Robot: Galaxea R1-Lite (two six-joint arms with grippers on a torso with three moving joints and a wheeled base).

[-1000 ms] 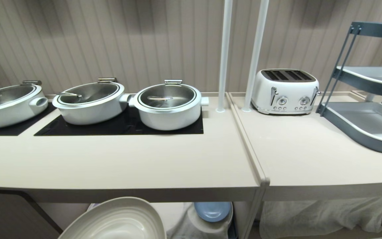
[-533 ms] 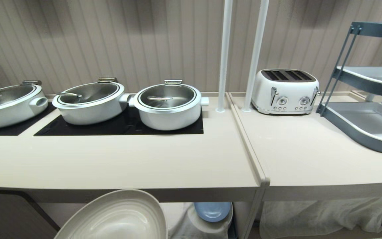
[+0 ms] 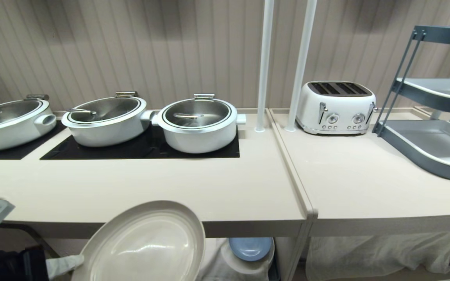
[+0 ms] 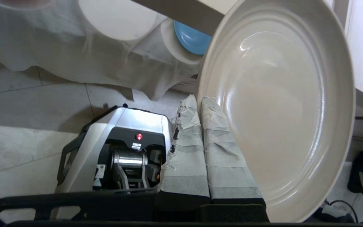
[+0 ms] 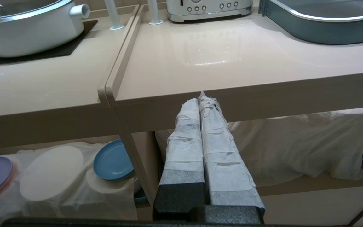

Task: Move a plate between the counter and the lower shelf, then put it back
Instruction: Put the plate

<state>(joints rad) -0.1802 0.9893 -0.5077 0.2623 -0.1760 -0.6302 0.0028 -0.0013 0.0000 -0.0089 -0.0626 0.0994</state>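
Round cream glossy plate (image 3: 147,244), tilted before counter (image 3: 170,195) edge; rim pinched in tape-wrapped left gripper (image 4: 199,102). Right gripper (image 5: 202,97) clenched, empty.

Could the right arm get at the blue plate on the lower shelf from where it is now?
Probably yes. The right gripper hangs shut, holding nothing, before the counter's front edge, and the blue plate lies uncovered on the cloth just past the post. It would have to reach around that post.

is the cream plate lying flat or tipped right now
Tipped. The plate, pinched at its rim by the left gripper, faces the head camera, its top edge overlapping the counter front.
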